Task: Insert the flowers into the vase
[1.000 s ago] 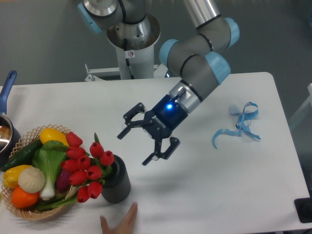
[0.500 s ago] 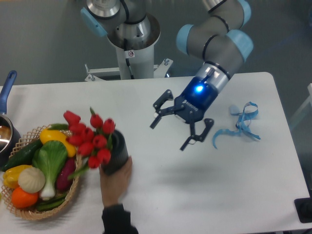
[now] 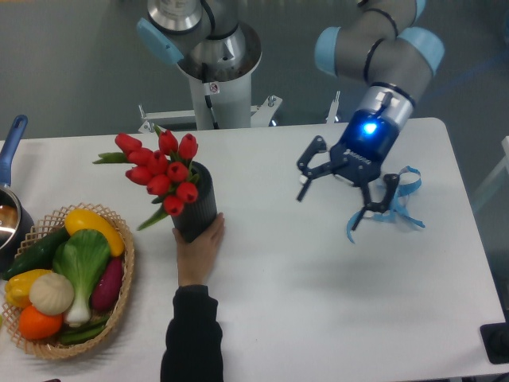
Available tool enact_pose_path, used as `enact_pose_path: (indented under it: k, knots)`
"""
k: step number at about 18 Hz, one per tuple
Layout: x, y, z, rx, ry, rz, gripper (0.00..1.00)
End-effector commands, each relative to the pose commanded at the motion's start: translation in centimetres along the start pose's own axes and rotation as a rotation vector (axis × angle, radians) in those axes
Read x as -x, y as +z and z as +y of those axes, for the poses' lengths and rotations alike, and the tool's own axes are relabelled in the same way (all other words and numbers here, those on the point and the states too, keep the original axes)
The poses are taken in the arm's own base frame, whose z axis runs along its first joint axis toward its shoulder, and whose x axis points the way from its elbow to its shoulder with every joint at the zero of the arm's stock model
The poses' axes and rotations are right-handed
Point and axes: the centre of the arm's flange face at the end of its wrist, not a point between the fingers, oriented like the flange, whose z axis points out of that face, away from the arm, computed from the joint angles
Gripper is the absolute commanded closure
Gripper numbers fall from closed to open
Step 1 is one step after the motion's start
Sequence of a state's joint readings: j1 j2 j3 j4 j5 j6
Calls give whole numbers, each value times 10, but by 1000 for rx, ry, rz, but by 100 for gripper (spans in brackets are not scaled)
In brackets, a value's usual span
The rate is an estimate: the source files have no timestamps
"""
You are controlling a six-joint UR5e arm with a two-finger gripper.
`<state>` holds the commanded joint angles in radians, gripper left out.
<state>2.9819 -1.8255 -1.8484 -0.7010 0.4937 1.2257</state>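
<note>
The flowers (image 3: 163,173) sit in the vase (image 3: 196,202) at centre left of the frame, blooms leaning toward the upper left. A person's hand (image 3: 199,249) touches the vase base from below. The robot hand (image 3: 344,191), fingers spread and holding nothing, hangs at right over the counter (image 3: 318,302), near the blue ribbon (image 3: 398,199). A basket of vegetables (image 3: 64,278) lies lower left.

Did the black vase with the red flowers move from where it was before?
Yes. The vase was right beside the basket; now it sits farther back on the table, away from the basket, with a person's hand on it.
</note>
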Motion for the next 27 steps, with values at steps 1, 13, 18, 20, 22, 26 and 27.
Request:
enact_pose_path:
  k: [1, 13, 18, 20, 22, 26, 27]
  knots:
    - [5, -8, 3, 16, 1, -22, 0]
    - [-6, -7, 29, 771, 88, -230, 0]
    - [-33, 4, 57, 888, 100, -156, 0]
    - [-37, 8, 59, 945, 134, -145, 0]
    - [-44, 13, 69, 989, 136, -132, 0]
    - [-47, 15, 74, 997, 129, -123, 0]
    - [-47, 15, 74, 997, 129, -123, 0]
